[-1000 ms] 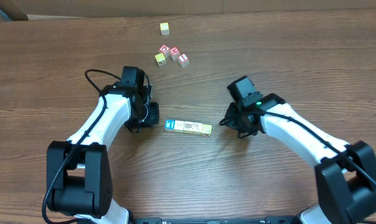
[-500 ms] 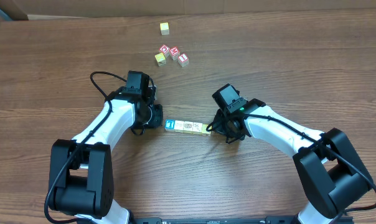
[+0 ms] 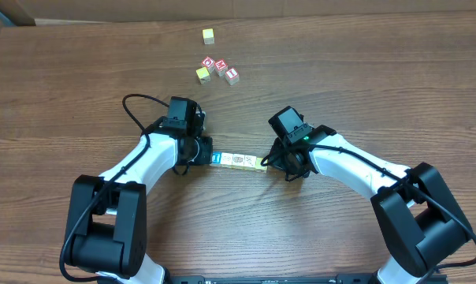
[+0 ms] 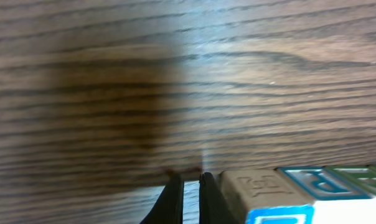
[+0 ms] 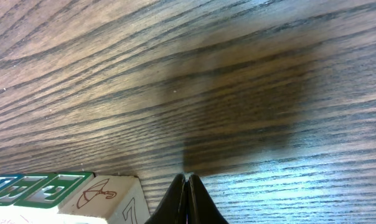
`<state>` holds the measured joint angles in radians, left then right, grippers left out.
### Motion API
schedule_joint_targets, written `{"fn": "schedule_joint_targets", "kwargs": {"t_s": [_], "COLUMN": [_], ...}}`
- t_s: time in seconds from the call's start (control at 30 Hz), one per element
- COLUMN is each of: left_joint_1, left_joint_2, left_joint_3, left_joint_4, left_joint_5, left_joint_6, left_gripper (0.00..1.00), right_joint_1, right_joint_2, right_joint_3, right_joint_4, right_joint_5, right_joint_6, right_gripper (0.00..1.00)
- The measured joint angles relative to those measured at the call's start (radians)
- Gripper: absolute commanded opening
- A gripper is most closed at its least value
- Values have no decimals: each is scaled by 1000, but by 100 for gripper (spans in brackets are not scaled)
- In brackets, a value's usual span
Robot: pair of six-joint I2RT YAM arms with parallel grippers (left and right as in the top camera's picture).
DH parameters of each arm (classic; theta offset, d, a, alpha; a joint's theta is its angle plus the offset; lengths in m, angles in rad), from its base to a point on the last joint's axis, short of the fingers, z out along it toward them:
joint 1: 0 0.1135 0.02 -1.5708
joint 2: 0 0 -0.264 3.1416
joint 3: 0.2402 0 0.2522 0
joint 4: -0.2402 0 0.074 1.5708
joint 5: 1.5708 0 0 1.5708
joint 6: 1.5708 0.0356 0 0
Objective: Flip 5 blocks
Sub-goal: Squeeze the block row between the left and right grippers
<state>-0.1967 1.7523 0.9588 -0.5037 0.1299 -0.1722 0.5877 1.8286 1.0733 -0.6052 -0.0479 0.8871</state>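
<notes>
The blocks (image 3: 237,161) lie in one short row in the middle of the table, blue-printed end to the left and yellow end to the right. My left gripper (image 3: 204,151) is shut and empty at the row's left end. In the left wrist view its fingertips (image 4: 208,186) rest against the end block (image 4: 263,190). My right gripper (image 3: 273,162) is shut and empty at the row's right end. In the right wrist view this gripper (image 5: 187,178) sits just beside the umbrella-printed end block (image 5: 104,193), with green-lettered blocks (image 5: 48,186) further left.
A small cluster of red-and-white letter cubes (image 3: 221,68) with a yellow-faced cube (image 3: 202,74) lies at the back of the table. A lone yellow-topped cube (image 3: 209,35) sits further back. The left arm's cable (image 3: 139,106) loops above the table.
My left gripper has moved right to the row's left end. My right gripper moved left to the right end, then stayed there. The blocks have not visibly shifted.
</notes>
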Motion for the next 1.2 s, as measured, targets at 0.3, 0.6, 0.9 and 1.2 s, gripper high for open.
{"fn": "schedule_joint_targets", "kwargs": {"t_s": [0.3,0.6,0.9,1.2], "left_joint_1": [-5,-5,-7,-23], "left_joint_2": [0,0,0,0], "left_joint_3": [-1,-1,-1,-1], "left_joint_4": [19,26,17,13], "left_joint_5": [0,0,0,0], "left_joint_6": [0,0,0,0], "left_gripper": [4,4,4,4], "right_joint_1": [29,29,41,54], "right_joint_2": [0,0,0,0], "right_joint_3": [0,0,0,0], "right_joint_4": [6,12,23,37], "right_joint_5": [0,-20,-28,-31], "right_joint_6": [4,46,91,105], "right_gripper": [4,4,4,4]}}
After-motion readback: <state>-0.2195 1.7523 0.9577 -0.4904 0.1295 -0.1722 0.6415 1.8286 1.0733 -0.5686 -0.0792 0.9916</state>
